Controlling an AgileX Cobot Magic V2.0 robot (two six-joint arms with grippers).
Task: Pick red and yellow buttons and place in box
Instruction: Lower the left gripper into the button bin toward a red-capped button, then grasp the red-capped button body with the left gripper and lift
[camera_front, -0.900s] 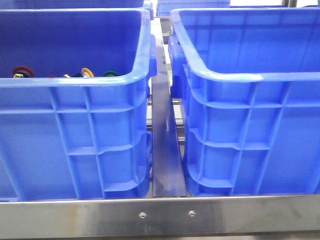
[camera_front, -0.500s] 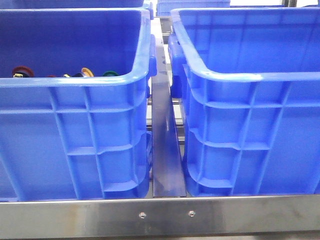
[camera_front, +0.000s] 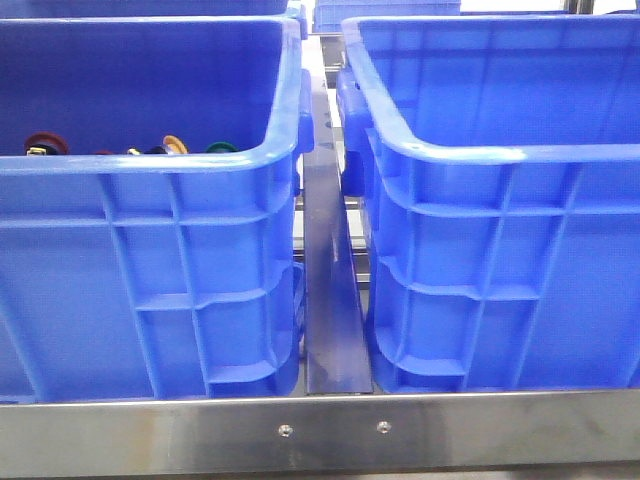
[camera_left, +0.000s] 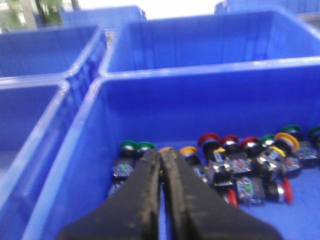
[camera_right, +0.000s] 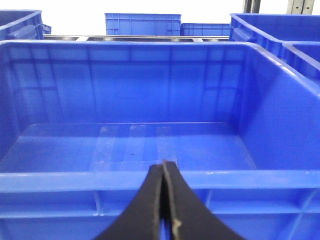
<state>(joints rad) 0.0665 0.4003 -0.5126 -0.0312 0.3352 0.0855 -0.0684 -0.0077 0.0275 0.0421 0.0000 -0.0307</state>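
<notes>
Several push buttons lie in the left blue crate (camera_front: 150, 163). In the left wrist view I see red-capped buttons (camera_left: 209, 140), yellow-capped buttons (camera_left: 188, 150) and green-capped ones (camera_left: 128, 146) on the floor of this crate (camera_left: 75, 165). From the front, a red cap (camera_front: 42, 142) and a yellow cap (camera_front: 175, 143) show over its rim. My left gripper (camera_left: 161, 154) is shut and empty, above the crate near the buttons. The right blue box (camera_front: 500, 155) is empty (camera_right: 165, 145). My right gripper (camera_right: 163, 164) is shut and empty, just outside its near rim.
A metal rail (camera_front: 335, 300) runs between the two crates, and a steel table edge (camera_front: 330, 430) runs along the front. More blue crates (camera_left: 45, 50) stand beside and behind the button crate, and others (camera_right: 142, 24) stand behind the empty box.
</notes>
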